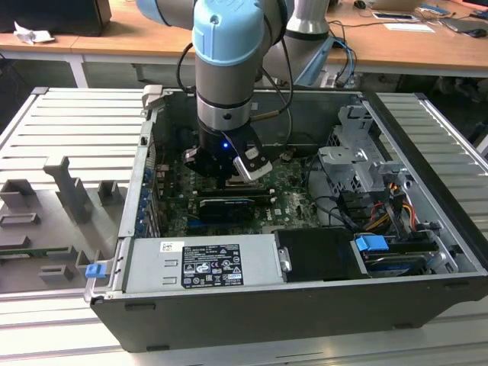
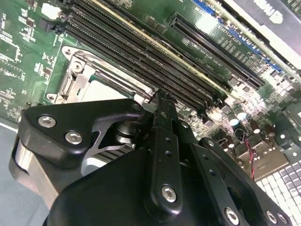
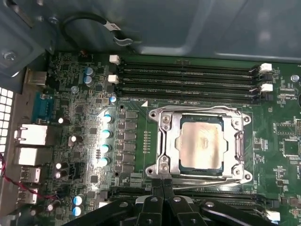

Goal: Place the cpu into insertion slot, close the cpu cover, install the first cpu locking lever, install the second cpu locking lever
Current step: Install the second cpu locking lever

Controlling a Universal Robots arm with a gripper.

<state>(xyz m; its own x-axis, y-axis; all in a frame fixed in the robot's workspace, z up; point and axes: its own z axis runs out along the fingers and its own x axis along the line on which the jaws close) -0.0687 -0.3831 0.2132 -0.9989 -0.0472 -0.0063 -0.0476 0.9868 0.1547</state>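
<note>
I see the cpu [image 3: 202,143] seated in the insertion slot [image 3: 180,160], with the cpu cover [image 3: 170,141] flat around it, near the middle of the motherboard [image 3: 70,155]. My gripper [image 3: 162,184] sits at the socket's 6 o'clock edge, fingertips pressed together, holding nothing. Memory slots [image 3: 188,80] run at 12 o'clock.

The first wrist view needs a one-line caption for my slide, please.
Gripper at the socket's edge, fingertips together; cpu seated under the lowered cpu cover.
</note>
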